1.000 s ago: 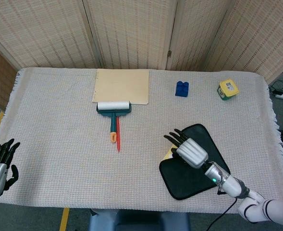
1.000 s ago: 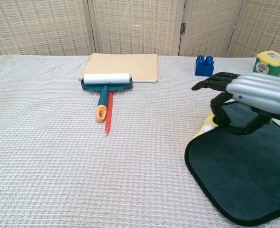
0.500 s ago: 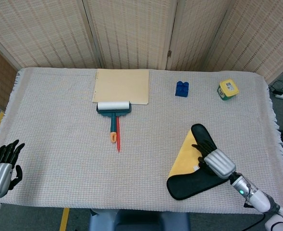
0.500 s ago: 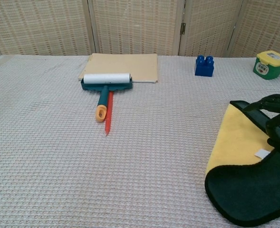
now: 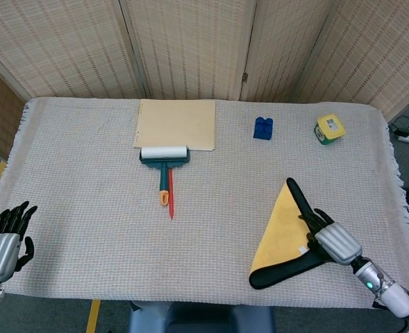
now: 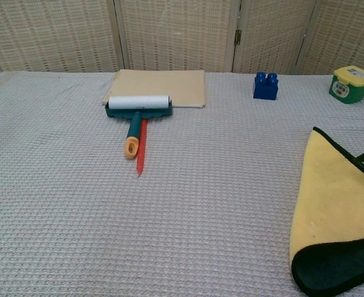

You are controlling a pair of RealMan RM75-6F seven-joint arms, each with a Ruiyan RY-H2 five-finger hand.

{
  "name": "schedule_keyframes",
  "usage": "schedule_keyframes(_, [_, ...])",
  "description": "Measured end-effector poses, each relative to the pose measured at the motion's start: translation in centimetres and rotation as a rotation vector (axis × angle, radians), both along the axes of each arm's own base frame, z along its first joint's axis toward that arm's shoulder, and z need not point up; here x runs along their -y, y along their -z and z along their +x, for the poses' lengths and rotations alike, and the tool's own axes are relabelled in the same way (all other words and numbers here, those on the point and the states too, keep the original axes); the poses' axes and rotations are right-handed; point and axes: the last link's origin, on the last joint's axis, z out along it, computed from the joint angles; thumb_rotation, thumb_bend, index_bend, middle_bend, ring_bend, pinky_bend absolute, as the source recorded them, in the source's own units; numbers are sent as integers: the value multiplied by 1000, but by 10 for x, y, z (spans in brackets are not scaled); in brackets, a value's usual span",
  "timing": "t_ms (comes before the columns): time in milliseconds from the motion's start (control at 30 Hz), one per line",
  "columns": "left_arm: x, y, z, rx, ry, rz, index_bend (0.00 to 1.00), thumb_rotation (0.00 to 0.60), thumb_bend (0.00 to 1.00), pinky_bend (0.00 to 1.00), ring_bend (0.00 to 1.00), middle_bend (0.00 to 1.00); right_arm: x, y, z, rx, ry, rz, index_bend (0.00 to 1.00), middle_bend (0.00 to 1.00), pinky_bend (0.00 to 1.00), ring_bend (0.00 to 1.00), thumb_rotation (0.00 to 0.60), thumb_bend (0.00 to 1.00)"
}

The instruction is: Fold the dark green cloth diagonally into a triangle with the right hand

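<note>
1. Dark green cloth [image 5: 282,225]: lies at the near right of the table [image 5: 86,173], doubled over so its yellow underside faces up as a triangle, with a dark green border along the right edge and a dark green strip showing at the near corner. A small white tag shows on the yellow face.

2. Your right hand [image 5: 331,239]: sits on the right edge of the folded cloth, dark fingers [image 5: 314,218] laid onto the fabric. You cannot tell from either view whether it is gripping the edge or only resting on it; the chest view catches just a dark sliver at its right margin.

3. Your left hand [image 5: 3,239]: at the near left corner, above the table top, fingers spread, holding nothing.

4. Lint roller [image 5: 164,161]: left of centre, white roll, teal frame, orange-tipped handle pointing toward you.

5. Red pencil [image 5: 170,196]: just beside the roller handle, parallel to it.

6. Tan folder [image 5: 176,123]: flat behind the roller.

7. Blue toy brick [image 5: 262,127]: far side, right of centre.

8. Green tub with yellow lid [image 5: 330,129]: far right.
</note>
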Motion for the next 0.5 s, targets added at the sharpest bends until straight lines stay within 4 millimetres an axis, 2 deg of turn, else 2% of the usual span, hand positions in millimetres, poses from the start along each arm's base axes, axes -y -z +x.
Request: schedule_keyframes(500, [-4, 8, -3, -19, -19, -19, 0, 600, 833, 0, 0, 19, -10, -10, -24, -15, 48, -38, 633, 117, 0, 72, 600, 453])
